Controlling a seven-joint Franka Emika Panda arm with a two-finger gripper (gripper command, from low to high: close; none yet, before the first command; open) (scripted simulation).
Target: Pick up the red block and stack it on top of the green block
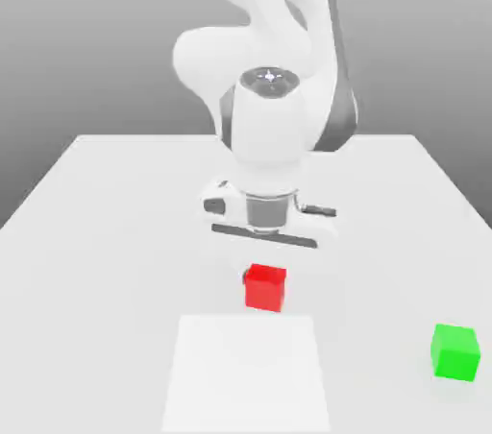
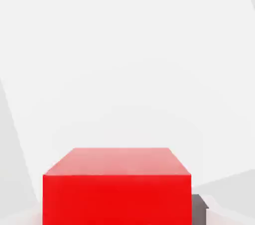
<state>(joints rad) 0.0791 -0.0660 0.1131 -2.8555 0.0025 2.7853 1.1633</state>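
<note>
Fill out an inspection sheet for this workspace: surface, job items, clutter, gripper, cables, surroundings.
Surface: white table, with a brighter white rectangular patch near the front edge in the exterior view.
Job's things: red block sits under the arm's hand, close up in the hand view; green block stands apart on the table toward the exterior view's right, nothing on top of it.
Clutter: nothing seen.
Gripper: shut on the red block; a dark finger shows beside the cube in the hand view.
Cables: nothing seen.
Surroundings: plain grey backdrop; white arm behind the blocks.
</note>
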